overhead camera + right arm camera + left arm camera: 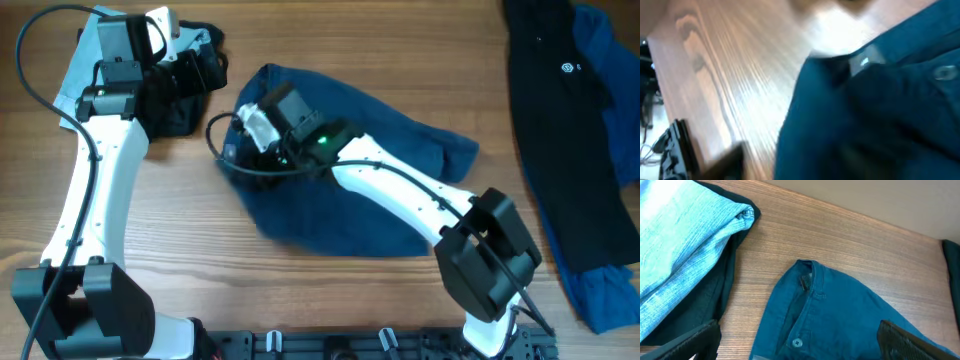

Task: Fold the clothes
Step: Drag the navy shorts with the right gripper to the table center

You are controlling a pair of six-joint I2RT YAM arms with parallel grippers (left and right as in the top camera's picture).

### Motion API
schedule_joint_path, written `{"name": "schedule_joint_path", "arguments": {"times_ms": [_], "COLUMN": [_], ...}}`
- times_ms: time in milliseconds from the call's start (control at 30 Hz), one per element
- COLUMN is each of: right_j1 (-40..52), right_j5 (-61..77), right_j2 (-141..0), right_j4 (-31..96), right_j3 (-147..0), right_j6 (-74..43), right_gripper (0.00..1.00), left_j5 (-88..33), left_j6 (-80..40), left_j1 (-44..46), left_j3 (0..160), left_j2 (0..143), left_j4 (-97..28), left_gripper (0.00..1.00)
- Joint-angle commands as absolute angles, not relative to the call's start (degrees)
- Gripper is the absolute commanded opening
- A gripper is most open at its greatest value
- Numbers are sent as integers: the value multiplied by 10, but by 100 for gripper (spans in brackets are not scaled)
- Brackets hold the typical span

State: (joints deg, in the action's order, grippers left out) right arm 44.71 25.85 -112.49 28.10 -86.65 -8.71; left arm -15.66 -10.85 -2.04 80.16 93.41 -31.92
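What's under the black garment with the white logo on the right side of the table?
A brighter blue garment lies under the black garment, showing along its right edge and past its lower end. How far it reaches beneath is covered.

right end effector [243,146]: fingertips hidden | right wrist view: blurred | black fabric garment with white logo [560,130]: cropped at top

Overhead downward; both wrists near shorts [840,315]
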Motion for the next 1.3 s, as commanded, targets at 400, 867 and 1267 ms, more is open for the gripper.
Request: {"name": "schedule_joint_path", "arguments": {"times_ms": [400,867,1267], "right_j1": [64,-55,37], "right_j5": [141,69,-52], "right_j2": [-1019,-1188,-1230], "right_j4": [480,233,182], "right_j3": [-852,-757,-759], "right_j6": [-119,-137,-105], "right_gripper": [100,88,4], "left_j5": [-170,-170,-164], "left_j6": [-90,-92,-92], "left_j1": [55,57,57], "left_j3": [809,809,809], "left_j2": [966,977,977], "left_j4": [-303,-304,-307], "left_gripper": [100,100,100]}}
